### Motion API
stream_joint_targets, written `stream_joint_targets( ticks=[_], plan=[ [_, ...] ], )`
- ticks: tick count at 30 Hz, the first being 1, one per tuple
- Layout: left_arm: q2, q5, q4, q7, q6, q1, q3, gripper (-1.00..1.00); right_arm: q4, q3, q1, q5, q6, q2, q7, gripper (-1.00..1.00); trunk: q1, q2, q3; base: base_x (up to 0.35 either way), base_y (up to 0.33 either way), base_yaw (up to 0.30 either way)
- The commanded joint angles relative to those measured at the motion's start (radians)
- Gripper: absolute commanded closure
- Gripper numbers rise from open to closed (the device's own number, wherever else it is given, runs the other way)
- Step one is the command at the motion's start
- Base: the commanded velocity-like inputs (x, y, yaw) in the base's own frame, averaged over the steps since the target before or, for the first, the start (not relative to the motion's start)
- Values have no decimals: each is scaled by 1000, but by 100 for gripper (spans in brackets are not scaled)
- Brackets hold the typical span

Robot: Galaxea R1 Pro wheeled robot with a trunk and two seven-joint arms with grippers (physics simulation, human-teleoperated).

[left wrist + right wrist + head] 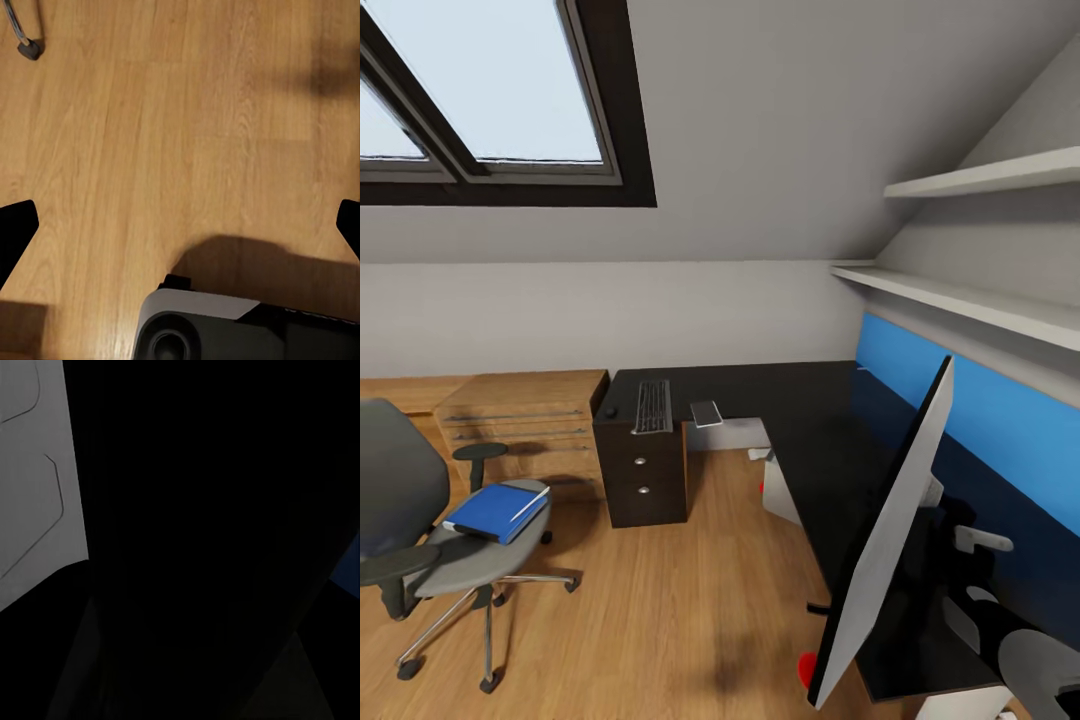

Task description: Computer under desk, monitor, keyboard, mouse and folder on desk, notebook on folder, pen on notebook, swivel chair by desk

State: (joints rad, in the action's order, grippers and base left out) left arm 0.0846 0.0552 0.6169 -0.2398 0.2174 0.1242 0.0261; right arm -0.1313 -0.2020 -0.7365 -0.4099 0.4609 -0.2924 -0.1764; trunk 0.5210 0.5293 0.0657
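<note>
1. We see the desk (800, 420), black-topped and L-shaped, running along the wall with the blue panel (980, 420) and turning toward the light-wood shelf unit (525, 410); its black drawer unit (643, 480) stands under the far end.
2. The keyboard (652, 405) lies on the desk's far end above the drawer unit; a small dark thing (609, 411) sits just beside it near the outer corner; we cannot tell what it is.
3. The notebook (706, 413) lies at the desk's front edge, near the keyboard but apart from it.
4. The monitor (885, 545) is held up in the right gripper over the near end of the desk, tilted, its pale back toward us.
5. The swivel chair (420, 520) stands on the wood floor (660, 600), well apart from the desk; the folder (497, 511) lies on its seat with the pen (530, 502) on top.
6. The left gripper (180, 225) hangs over bare floor, its fingertips (15, 225) spread wide.
7. The right wrist view is mostly dark; we cannot tell how the right gripper's jaws stand.
</note>
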Motion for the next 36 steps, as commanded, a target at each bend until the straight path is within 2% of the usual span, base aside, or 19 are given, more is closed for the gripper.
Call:
stream_joint_targets(
  ticks=[1, 6, 20, 27, 36],
  plan=[
    [0, 6, 1, -4, 2, 0, 3, -100, 17, -29, 0, -17, 3, -1, -6, 100, -3, -6, -1, 0, 0, 0],
    [0, 5, 1, -4, 2, 0, 3, -100, 18, -29, 0, -17, 3, -1, -7, 100, -23, -41, -17, 0, 0, 0],
    [0, 5, 1, -4, 2, 0, 2, -100, 16, -30, 0, -17, 3, -1, -9, 100, -23, -41, -17, 0, -10, 0],
    [0, 5, 1, -4, 2, 0, 2, -100, 16, -31, 0, -17, 4, 1, -9, 100, -23, -41, -17, 0, -256, 39],
    [0, 5, 1, -4, 2, 0, 2, -100, 16, -31, 0, -17, 4, 1, -9, 100, -23, -41, -17, 0, -324, 239]
  ],
)
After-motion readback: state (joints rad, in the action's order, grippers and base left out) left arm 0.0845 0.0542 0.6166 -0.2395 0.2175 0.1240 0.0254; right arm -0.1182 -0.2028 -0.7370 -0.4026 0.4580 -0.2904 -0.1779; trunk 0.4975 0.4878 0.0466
